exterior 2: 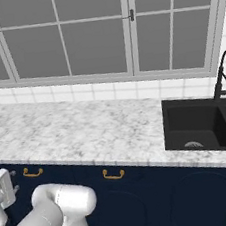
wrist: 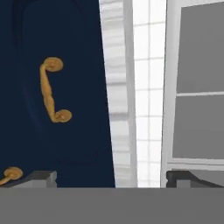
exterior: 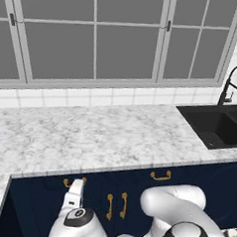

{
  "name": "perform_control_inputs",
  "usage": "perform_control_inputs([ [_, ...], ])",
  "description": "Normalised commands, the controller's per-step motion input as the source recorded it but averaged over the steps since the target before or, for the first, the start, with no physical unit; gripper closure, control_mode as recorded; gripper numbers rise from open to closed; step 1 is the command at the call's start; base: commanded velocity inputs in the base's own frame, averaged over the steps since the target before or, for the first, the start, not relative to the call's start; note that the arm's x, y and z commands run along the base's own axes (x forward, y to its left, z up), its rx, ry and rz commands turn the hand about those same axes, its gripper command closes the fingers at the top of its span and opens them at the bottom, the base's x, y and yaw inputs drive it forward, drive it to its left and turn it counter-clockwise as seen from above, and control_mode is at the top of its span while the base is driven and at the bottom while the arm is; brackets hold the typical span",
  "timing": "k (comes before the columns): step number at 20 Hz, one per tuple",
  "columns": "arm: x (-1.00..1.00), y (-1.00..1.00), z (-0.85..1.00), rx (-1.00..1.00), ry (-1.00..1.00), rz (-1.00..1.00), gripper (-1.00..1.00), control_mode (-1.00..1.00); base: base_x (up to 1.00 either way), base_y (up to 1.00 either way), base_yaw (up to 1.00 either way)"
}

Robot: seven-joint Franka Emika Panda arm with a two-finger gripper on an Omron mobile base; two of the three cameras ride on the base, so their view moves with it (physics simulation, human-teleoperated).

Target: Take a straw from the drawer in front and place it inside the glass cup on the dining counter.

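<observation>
Two fingers spread wide on the gripper (wrist: 111, 178), nothing in them, right up near the closed drawer (wrist: 57, 96) and its brass handle (wrist: 52, 89).

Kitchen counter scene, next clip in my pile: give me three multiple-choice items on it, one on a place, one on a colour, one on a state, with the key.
1. Where is the sink in the right base view?
A. Right end of the counter
B. Left end of the counter
C. On the floor

2. What colour are the cabinet fronts?
A. White
B. Dark navy
C. Red

3. How does the drawer stand?
A. Pulled fully out
C. Removed
B. Shut

Key: 1 A, the black basin sits at the right, under the faucet. 2 B, navy panels with brass handles show below the marble. 3 B, its front lies flush with the neighbouring fronts, with the open tool facing its handle.
</observation>
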Motion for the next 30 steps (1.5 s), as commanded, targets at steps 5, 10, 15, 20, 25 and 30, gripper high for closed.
perform_control_inputs([
  [5, 0.36, 0.29, -0.53, -0.10, 0.00, 0.00, -1.00, -1.00, 0.00, 0.00, 0.00],
  [10, 0.31, 0.17, -0.34, -0.02, 0.00, 0.00, -1.00, -1.00, 0.00, 0.00, 0.00],
  [15, 0.35, 0.00, -0.24, 0.00, 0.05, 0.00, -1.00, -1.00, 0.00, 0.00, 0.00],
  [20, 0.39, 0.00, -0.33, 0.00, 0.02, 0.00, -1.00, -1.00, 0.00, 0.00, 0.00],
  [25, 0.29, 0.00, -0.31, 0.00, 0.00, 0.00, -1.00, -1.00, 0.00, 0.00, 0.00],
  [30, 0.36, 0.05, -0.30, 0.00, 0.04, 0.00, -1.00, -1.00, 0.00, 0.00, 0.00],
])
